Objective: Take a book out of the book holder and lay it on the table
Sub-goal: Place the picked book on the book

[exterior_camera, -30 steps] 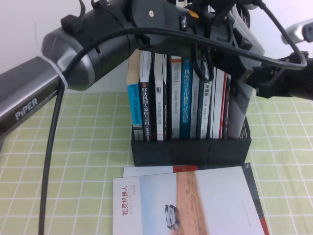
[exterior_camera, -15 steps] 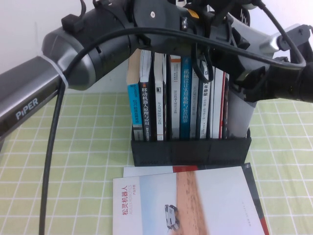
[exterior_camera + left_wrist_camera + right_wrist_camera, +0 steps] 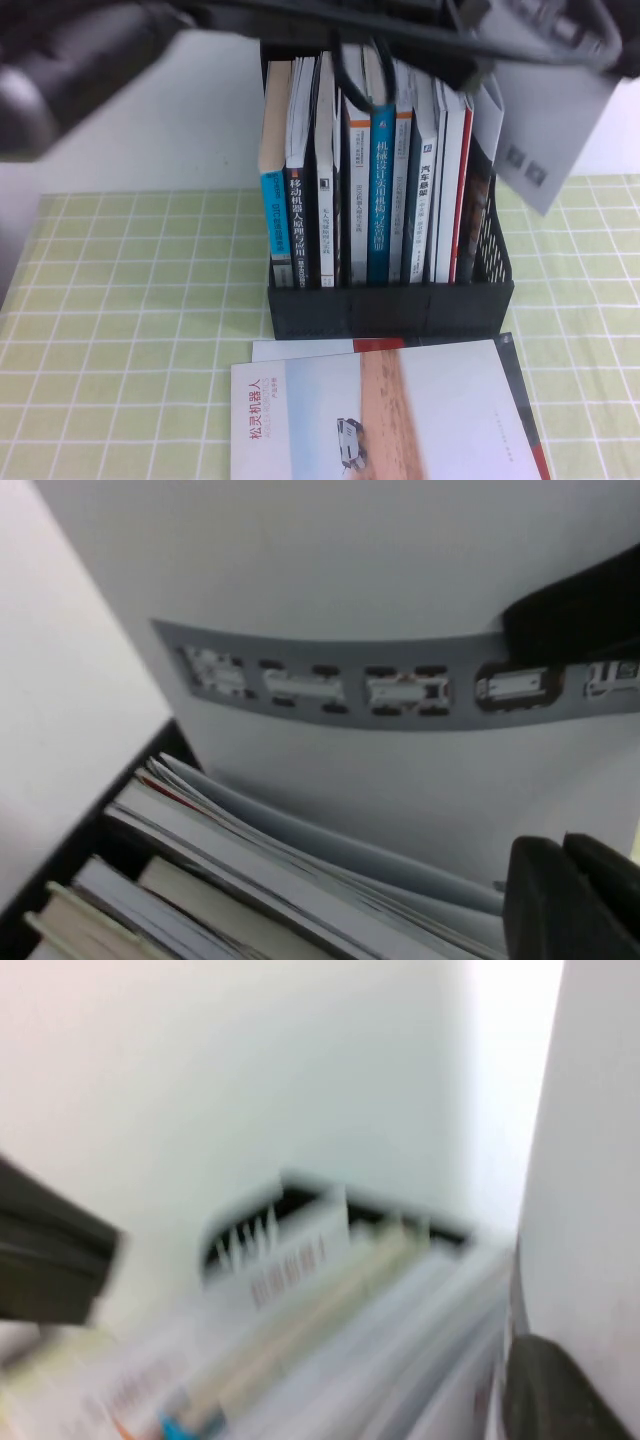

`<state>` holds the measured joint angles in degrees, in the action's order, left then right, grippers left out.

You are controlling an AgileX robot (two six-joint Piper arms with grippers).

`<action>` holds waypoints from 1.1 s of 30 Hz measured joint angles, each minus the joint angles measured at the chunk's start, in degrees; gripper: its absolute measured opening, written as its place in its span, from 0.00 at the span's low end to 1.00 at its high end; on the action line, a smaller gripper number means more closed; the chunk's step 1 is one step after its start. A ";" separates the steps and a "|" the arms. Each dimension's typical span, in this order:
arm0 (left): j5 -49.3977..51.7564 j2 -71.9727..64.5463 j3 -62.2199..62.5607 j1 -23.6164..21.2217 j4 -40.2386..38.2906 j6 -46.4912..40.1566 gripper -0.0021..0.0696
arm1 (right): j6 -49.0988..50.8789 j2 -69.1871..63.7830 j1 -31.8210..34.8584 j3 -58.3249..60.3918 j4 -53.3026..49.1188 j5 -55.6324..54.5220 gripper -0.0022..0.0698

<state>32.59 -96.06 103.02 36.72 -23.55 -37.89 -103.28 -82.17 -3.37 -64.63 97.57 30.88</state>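
Note:
The book [image 3: 545, 130] shows its grey back and hangs in the air above the right end of the black book holder [image 3: 390, 310], clear of it. My right gripper [image 3: 545, 45] is a dark blur along the top edge and is shut on the book's upper part. In the right wrist view one finger [image 3: 550, 1390] presses against the sheet [image 3: 600, 1160]. My left gripper [image 3: 562, 880] is shut and empty, close to the book's grey back [image 3: 400, 580], above the rack's books [image 3: 200, 880]. The left arm [image 3: 90, 60] is blurred at top left.
Several thick books [image 3: 380, 190] and thin brochures stand in the holder. Two different-looking brochures [image 3: 390, 420] lie on the green grid table [image 3: 130, 300] in front of the rack. Bare cloth lies to the left and right of the rack.
The book has come up and out to the right of the holder. Both arms have risen towards the top of the high view; the left arm swung up fast.

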 joint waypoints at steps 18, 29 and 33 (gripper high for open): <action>23.15 24.55 -2.14 -13.54 10.10 14.54 0.03 | 15.28 6.91 3.22 -23.74 -8.19 36.19 0.05; 22.30 50.49 -26.33 -15.40 15.75 28.47 0.03 | 28.97 9.18 -18.20 -30.88 -40.83 39.89 0.05; 22.30 59.16 -37.57 -15.40 20.11 36.16 0.03 | 37.67 8.53 -27.85 -30.15 -58.76 39.60 0.05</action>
<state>54.89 -36.90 65.45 21.32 -3.44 -1.73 -65.60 -73.64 -31.22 -94.78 38.80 70.48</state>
